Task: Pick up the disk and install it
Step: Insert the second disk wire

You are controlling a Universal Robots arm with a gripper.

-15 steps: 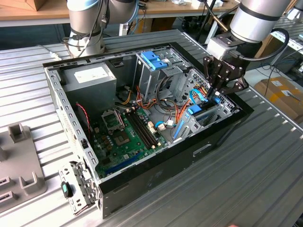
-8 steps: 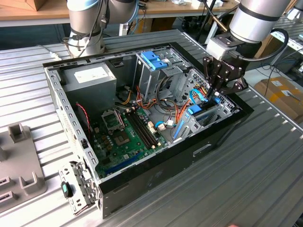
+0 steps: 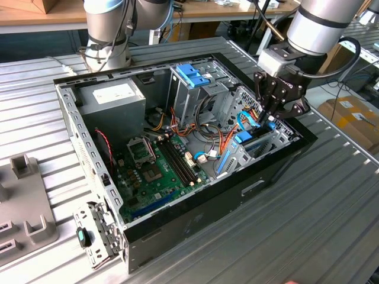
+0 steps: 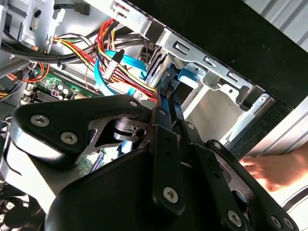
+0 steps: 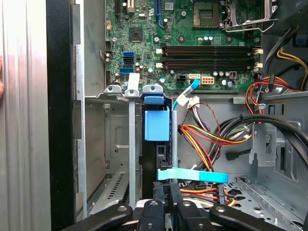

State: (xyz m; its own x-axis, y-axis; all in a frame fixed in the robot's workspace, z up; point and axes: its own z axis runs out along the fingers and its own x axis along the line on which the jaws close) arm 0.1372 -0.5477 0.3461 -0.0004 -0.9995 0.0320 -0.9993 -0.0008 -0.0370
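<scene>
Claw (image 3: pixel 267 120) black, angular — pinching thin disk (image 5: pixel 156 159) edge-on in metal bay (image 5: pixel 115 144)

One open computer case (image 3: pixel 195 228) sits on the table, with one green motherboard (image 3: pixel 157 171) inside. One grey power supply box (image 3: pixel 112 97) is in its corner. One blue latch (image 3: pixel 194 75) tops the drive cage. Four memory slots (image 5: pixel 209 57) run side by side. One arm reaches in, carrying one black gripper (image 3: pixel 267 121). One flat blue cable (image 5: pixel 192 175) crosses the bay.
</scene>
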